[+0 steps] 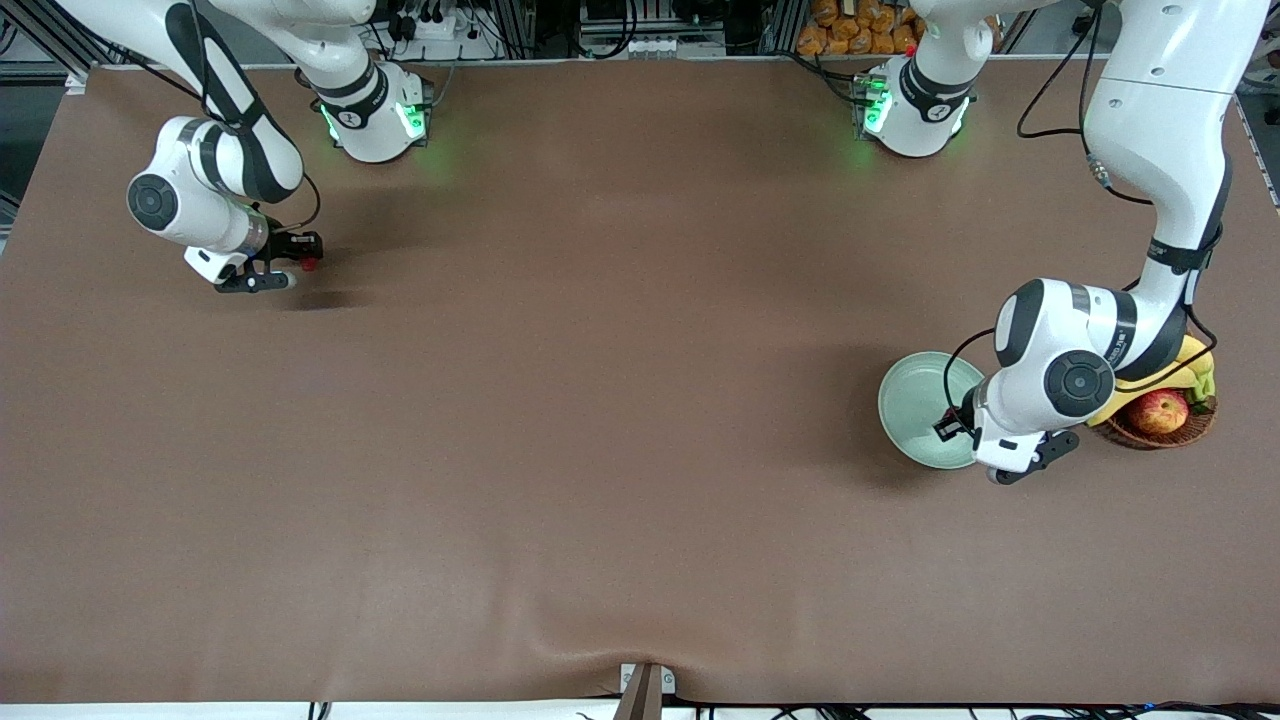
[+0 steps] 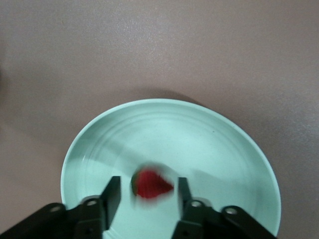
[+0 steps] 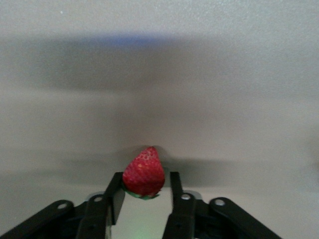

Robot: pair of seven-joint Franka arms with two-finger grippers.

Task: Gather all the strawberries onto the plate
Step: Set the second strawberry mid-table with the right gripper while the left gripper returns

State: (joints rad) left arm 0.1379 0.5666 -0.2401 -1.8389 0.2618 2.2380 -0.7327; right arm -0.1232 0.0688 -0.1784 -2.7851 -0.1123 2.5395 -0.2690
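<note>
The pale green plate sits toward the left arm's end of the table. My left gripper hangs over it, open. In the left wrist view a blurred red strawberry lies between the spread fingers of the left gripper, with a gap on each side, over the plate. My right gripper is above bare table at the right arm's end, closing on a second strawberry between the fingertips of the right gripper; this strawberry also shows in the front view. A third strawberry is not in view.
A brown wicker basket with a red-yellow apple and bananas stands beside the plate, at the table's edge by the left arm. The brown table cover spans between the two arms.
</note>
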